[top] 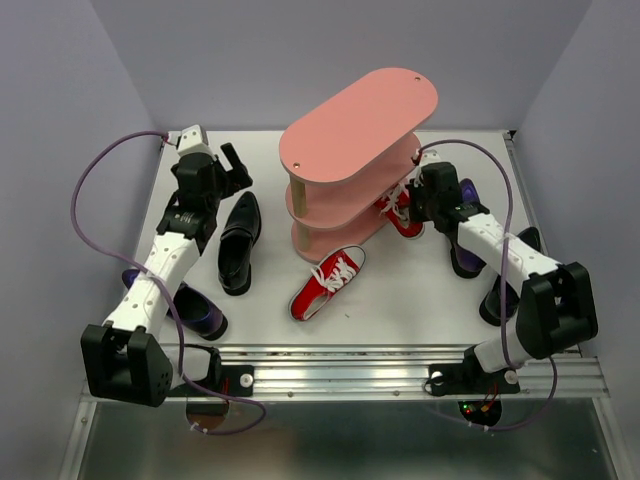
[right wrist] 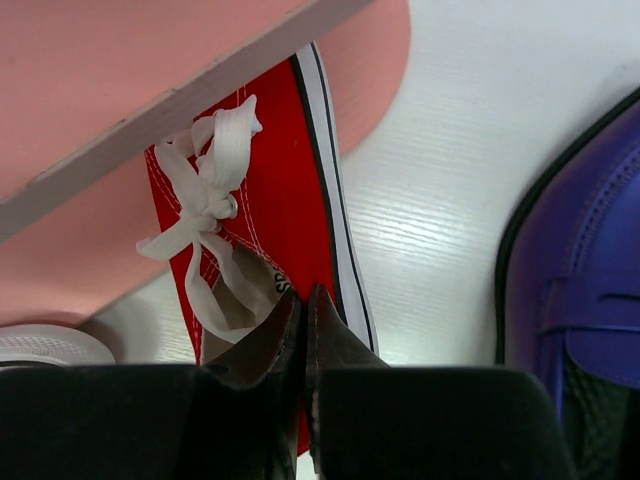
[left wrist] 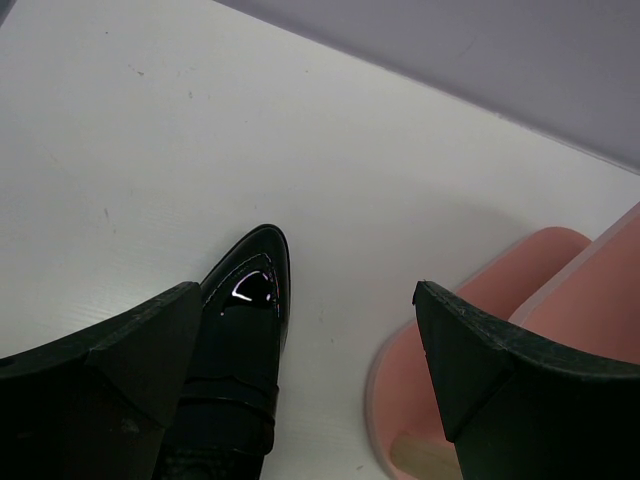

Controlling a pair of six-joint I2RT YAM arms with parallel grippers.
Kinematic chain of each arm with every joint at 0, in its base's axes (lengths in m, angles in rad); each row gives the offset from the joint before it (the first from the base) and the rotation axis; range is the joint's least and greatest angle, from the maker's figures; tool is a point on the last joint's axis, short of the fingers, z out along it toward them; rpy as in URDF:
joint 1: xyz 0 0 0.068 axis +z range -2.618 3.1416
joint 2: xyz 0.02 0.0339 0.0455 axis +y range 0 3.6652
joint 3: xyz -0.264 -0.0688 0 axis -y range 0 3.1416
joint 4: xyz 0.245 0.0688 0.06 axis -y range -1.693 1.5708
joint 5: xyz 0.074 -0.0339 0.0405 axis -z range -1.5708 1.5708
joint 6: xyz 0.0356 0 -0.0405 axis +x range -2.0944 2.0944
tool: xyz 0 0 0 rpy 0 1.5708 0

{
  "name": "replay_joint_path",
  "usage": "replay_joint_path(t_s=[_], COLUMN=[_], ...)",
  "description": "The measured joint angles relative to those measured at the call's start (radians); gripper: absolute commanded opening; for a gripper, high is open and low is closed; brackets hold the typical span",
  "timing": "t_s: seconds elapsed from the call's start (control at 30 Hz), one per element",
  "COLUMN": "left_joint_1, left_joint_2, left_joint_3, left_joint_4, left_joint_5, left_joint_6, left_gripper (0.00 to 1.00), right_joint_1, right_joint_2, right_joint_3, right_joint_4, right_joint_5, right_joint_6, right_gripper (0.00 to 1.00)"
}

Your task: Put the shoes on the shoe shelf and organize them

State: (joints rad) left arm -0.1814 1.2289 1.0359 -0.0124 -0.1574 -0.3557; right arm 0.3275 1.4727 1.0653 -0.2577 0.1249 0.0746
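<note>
- On the near left of the white surface [top: 400, 305], a glossy purple shoe [top: 200, 318] lies partly hidden under the left arm.
- On the near right, a dark shoe [top: 493, 300] lies mostly hidden beneath the right arm. Its colour is hard to tell.
- Near the middle, a red sneaker [top: 328, 282] with white laces lies alone on the surface. Its toe points far-right, and it sits just in front of the shelf without touching it.
- A second purple shoe [right wrist: 580, 270] lies to the right, under the right arm's wrist and beside the held sneaker.
- A black loafer [top: 240, 243] lies left of the shelf, lengthwise from near to far, with its shiny toe at the far end.
- The right fingers [right wrist: 345, 360] are closed together and pinch the edge of the opening of the second red sneaker [right wrist: 290, 170].
- That sneaker's toe is tucked in at the right end of the shelf, over the lowest board and under the one above. Its heel end sticks out over the surface.
- The pink shoe shelf [top: 355, 110] stands in the middle far part of the surface, with three long oval boards on pale wooden posts. No other shoe shows on it.
- At the far left, the left fingers [left wrist: 140, 350] are spread wide and hold nothing. They hang over the loafer's toe, with the shelf's left end just to their right.
</note>
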Motion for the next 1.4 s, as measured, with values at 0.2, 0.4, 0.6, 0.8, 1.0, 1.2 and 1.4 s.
replay_joint_path(t_s=[0.2, 0.4, 0.6, 0.8, 1.0, 1.2, 1.4], left_joint_1=[0.0, 0.0, 0.0, 0.0, 0.0, 0.0, 0.0], left_joint_2=[-0.018, -0.033, -0.034, -0.035, -0.043, -0.064, -0.072], left_joint_3=[0.0, 0.0, 0.0, 0.0, 0.0, 0.0, 0.0], left_joint_4=[-0.007, -0.022, -0.04, -0.048, -0.062, -0.068, -0.068], left_joint_5=[0.0, -0.002, -0.01, -0.013, -0.014, -0.026, -0.031], left_joint_6=[-0.002, -0.002, -0.001, -0.002, -0.002, -0.001, -0.001], left_gripper=[0.99, 0.99, 0.99, 0.99, 0.99, 0.99, 0.99], right_joint_1=[-0.015, -0.033, -0.048, -0.047, -0.047, -0.047, -0.047], right_joint_2=[0.038, 0.117, 0.146, 0.148, 0.177, 0.18, 0.191], right_joint_3=[-0.024, -0.022, -0.013, -0.009, 0.02, 0.021, 0.021], right_joint_4=[0.083, 0.15, 0.175, 0.204, 0.229, 0.266, 0.281], right_joint_5=[-0.061, -0.112, -0.123, -0.14, -0.171, -0.181, -0.202], right_joint_6=[-0.029, -0.034, -0.034, -0.024, 0.001, 0.035, 0.046], right_gripper=[0.01, 0.01, 0.01, 0.01, 0.01, 0.01, 0.09])
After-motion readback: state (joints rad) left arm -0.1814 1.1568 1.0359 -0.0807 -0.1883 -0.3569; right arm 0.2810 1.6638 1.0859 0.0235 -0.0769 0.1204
